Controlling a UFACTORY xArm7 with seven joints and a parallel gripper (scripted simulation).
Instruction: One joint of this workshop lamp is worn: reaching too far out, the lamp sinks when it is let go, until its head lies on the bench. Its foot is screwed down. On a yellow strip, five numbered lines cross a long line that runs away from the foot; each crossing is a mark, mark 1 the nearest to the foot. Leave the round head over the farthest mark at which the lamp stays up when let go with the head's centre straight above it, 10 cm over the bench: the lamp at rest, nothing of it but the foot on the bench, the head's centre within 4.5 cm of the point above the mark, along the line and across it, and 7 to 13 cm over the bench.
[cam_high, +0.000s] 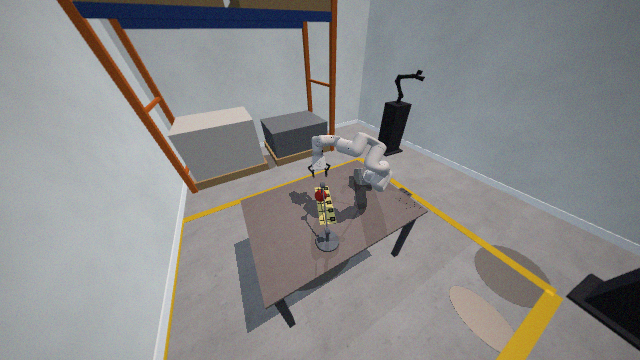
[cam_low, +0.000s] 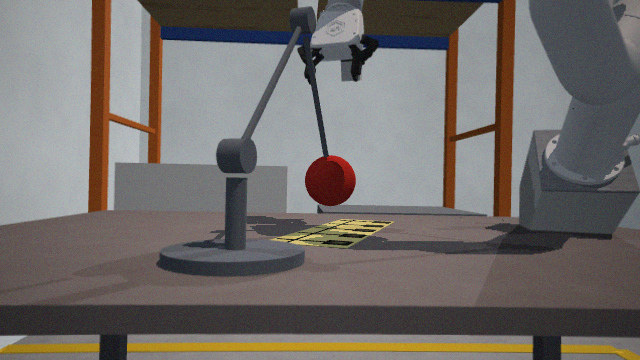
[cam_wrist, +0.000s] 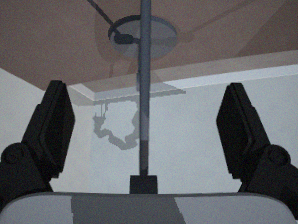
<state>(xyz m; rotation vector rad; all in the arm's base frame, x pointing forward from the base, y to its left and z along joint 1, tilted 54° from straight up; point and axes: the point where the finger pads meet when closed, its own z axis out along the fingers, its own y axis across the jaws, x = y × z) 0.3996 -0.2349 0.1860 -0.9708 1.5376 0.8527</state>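
Note:
The lamp's foot (cam_high: 322, 246) (cam_low: 270, 256) (cam_wrist: 165, 44) stands on the bench. Its lower arm (cam_low: 272, 82) rises to the elbow (cam_low: 303, 20) (cam_wrist: 143, 184), and the thin upper arm (cam_low: 319, 112) slopes down to the red round head (cam_high: 320, 195) (cam_low: 330, 180). The head hangs clear of the bench above the yellow strip (cam_high: 321, 217) (cam_low: 320, 238); which mark lies under it I cannot tell. My gripper (cam_high: 320, 175) (cam_low: 332, 80) (cam_wrist: 146, 100) is open, high above the head near the elbow. In the wrist view lamp rods show between the spread fingers, touching neither; the head is out of that view.
The robot's base (cam_low: 565, 207) stands on the bench (cam_high: 280, 250) (cam_low: 410, 285) to the right of the strip. Shadows of lamp and arm cross the bench. Large boxes (cam_high: 220, 147) (cam_high: 295, 135) and an orange rack (cam_high: 332, 75) (cam_low: 100, 105) stand behind, off the bench.

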